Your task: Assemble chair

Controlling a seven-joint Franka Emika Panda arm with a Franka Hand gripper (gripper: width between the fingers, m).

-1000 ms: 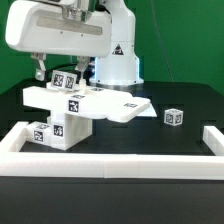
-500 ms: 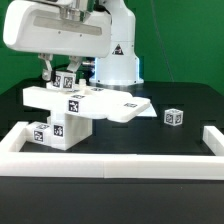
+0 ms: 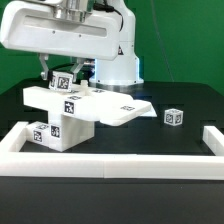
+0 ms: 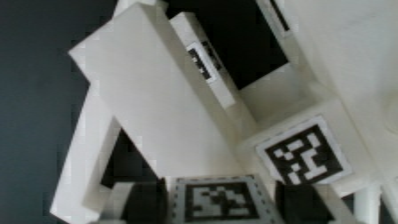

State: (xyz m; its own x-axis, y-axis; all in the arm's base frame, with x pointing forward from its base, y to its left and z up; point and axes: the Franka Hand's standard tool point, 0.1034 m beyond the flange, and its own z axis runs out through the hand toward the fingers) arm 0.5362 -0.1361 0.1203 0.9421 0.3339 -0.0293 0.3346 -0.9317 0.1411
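Note:
The chair is a cluster of matte white tagged parts (image 3: 62, 108) at the exterior view's left, with a flat seat panel (image 3: 122, 110) reaching out toward the right. My gripper (image 3: 62, 74) hangs straight over the cluster's top. It is shut on a small tagged block (image 3: 62, 84) there. In the wrist view the dark fingers (image 4: 135, 200) press both sides of that tagged block (image 4: 222, 198), and white bars (image 4: 160, 90) of the chair stretch away beyond it. A separate tagged cube (image 3: 174, 117) lies alone at the right.
Long white border rails run along the front (image 3: 100, 165), the left (image 3: 15, 138) and the right (image 3: 211, 140) of the black table. The robot's white base (image 3: 118, 62) stands behind the chair parts, before a green backdrop.
The jaws stood wide around the tagged block a second ago and have since closed onto it. The chair parts have turned a little, and the lone cube has not moved.

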